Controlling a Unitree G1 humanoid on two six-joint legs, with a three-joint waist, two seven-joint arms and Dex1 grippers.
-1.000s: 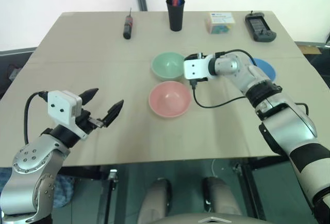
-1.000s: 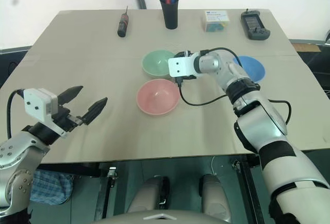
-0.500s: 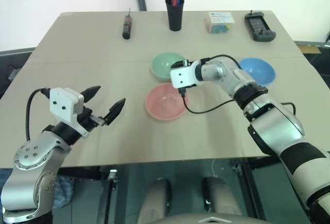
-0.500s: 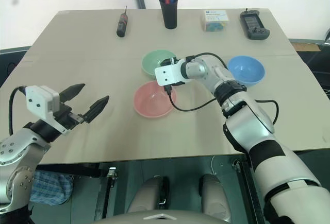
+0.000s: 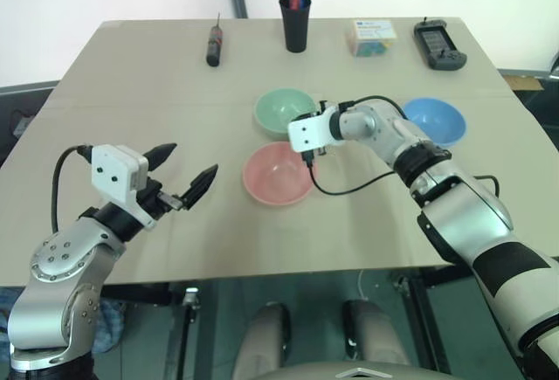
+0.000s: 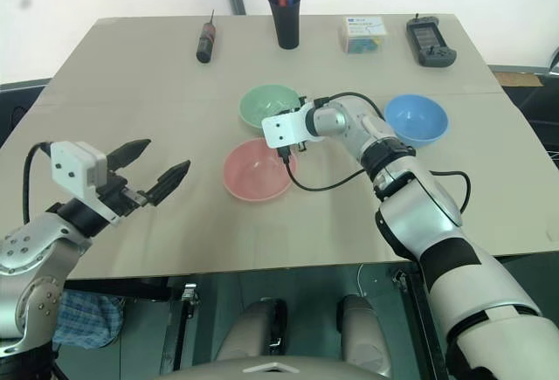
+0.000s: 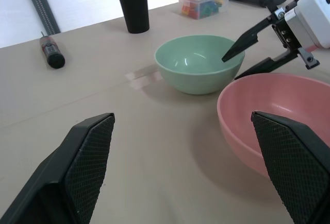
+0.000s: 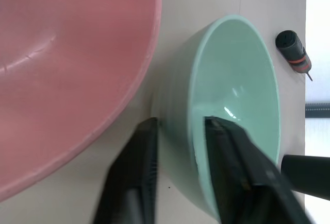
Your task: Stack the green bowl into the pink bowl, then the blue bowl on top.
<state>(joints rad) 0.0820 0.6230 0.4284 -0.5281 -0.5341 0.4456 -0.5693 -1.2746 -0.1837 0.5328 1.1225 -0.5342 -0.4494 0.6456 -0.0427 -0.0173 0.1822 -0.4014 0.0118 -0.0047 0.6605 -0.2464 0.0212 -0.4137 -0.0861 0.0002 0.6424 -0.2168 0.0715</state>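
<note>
The green bowl (image 5: pixel 281 107) stands upright on the table, just behind the pink bowl (image 5: pixel 278 173). My right gripper (image 8: pixel 180 123) is closing on the green bowl's right rim, one finger inside and one outside the wall. To the right of both, the blue bowl (image 5: pixel 437 120) sits on its own, partly behind my right forearm. Over the table's near left part, my left gripper (image 5: pixel 191 159) hovers open and holds nothing, its fingers (image 7: pixel 87 152) pointing toward the bowls.
Along the far edge stand a black pen cup (image 5: pixel 296 24), a screwdriver (image 5: pixel 215 46), a clear box of small coloured parts (image 5: pixel 374 37) and a black handheld device (image 5: pixel 445 44). A black cable loops from my right wrist over the table beside the pink bowl.
My right gripper has slid left from over the green bowl's right side down to its rim and is closing its fingers on the wall. The left arm has moved slightly toward the bowls.
</note>
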